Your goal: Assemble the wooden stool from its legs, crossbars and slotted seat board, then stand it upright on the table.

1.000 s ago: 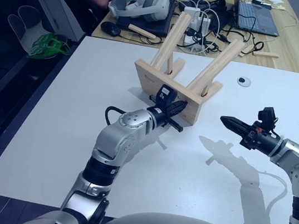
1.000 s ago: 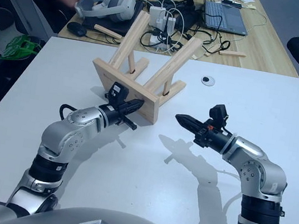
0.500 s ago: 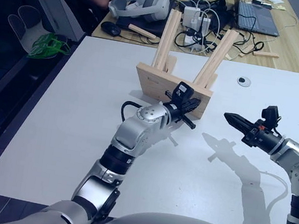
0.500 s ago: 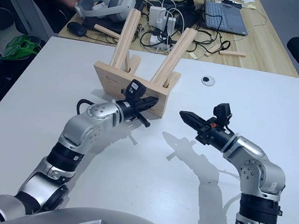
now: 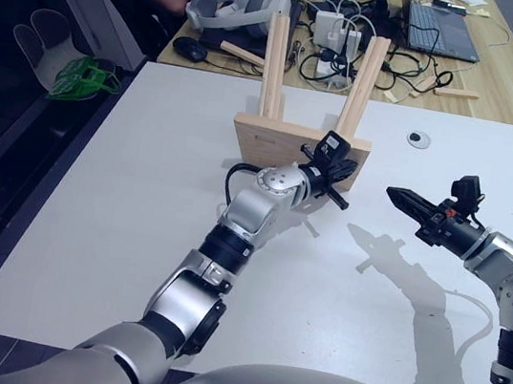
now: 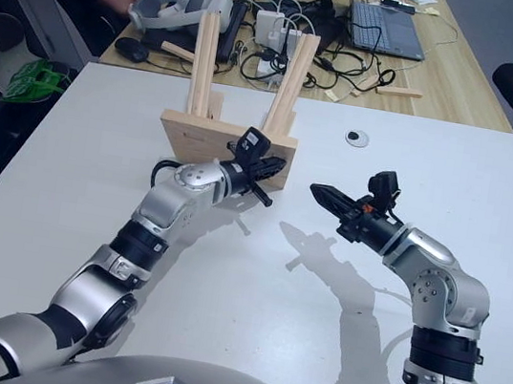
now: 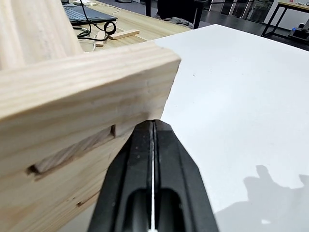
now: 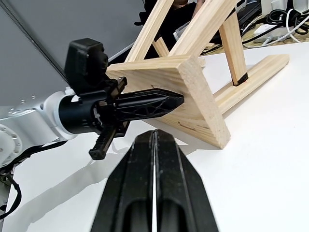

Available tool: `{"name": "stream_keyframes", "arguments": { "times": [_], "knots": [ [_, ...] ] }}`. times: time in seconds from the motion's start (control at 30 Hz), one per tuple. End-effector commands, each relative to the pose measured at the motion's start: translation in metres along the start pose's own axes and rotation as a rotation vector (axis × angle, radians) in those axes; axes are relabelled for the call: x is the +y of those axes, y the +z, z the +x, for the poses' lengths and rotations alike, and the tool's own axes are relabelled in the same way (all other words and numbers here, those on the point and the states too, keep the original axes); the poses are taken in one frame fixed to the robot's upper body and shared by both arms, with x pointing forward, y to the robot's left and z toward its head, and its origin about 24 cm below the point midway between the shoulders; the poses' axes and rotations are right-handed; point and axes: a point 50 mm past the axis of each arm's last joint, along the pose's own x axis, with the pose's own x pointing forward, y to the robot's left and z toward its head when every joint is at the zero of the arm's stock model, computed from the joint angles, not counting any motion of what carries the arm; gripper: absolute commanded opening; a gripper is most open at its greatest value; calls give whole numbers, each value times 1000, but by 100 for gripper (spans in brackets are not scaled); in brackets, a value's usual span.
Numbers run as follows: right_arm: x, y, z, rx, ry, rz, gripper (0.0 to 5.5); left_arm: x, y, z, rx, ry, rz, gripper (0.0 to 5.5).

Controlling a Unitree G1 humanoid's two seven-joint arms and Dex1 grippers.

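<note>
The wooden stool lies on its side at the back of the white table (image 5: 130, 260), its seat board (image 5: 278, 145) standing on edge and facing me. Its legs (image 5: 273, 59) point away toward the far desk, joined by a crossbar (image 8: 234, 53). My left gripper (image 5: 346, 172) is shut, its tip touching the board's face close to the right corner (image 7: 152, 123). My right gripper (image 5: 395, 193) is shut and holds nothing. It hovers over the table a short way right of the board, pointing at it (image 8: 153, 133).
A small round disc (image 5: 421, 138) lies on the table behind the right gripper. The wooden desk behind carries a headset (image 5: 240, 8), laptops, cables and loose wood strips (image 5: 243, 53). A green object (image 5: 85, 78) sits off the table's left corner.
The stool has turned on the table, so its legs now point straight back instead of back-right. My left gripper slid right along the board to its right corner. The right gripper barely shifted.
</note>
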Motion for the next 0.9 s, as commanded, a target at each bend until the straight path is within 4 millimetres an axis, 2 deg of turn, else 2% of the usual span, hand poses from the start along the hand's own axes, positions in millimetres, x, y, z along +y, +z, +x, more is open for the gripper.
{"name": "stream_keyframes", "arguments": {
  "times": [0.03,0.13,0.23,0.3,0.4,0.47,0.57,0.63,0.7,0.77,0.9],
  "knots": [
    [0,5,3,-13,-1,-12,0,5,6,10,-3,11,34,2],
    [0,6,4,-17,-5,-13,0,7,12,18,-20,25,49,2],
    [-3,9,5,-6,-40,-43,0,0,40,18,-128,-4,33,2],
    [-12,9,6,53,-132,-109,0,-6,57,3,-198,-43,13,2],
    [-29,10,7,114,-292,-200,0,-12,58,-32,-202,-104,-1,2],
    [-37,18,9,124,-384,-256,0,3,47,-66,-151,-12,-21,2],
    [-47,22,17,182,-490,-360,0,54,32,-120,-71,357,-68,2],
    [-52,18,23,212,-527,-392,0,78,21,-142,-16,531,-79,2],
    [-59,10,34,249,-548,-408,0,100,-5,-163,83,661,-90,2],
    [-63,3,42,291,-546,-436,0,109,-25,-175,150,705,-103,2],
    [-64,-6,59,327,-445,-581,0,119,-47,-174,191,677,-93,2]
  ]
}}
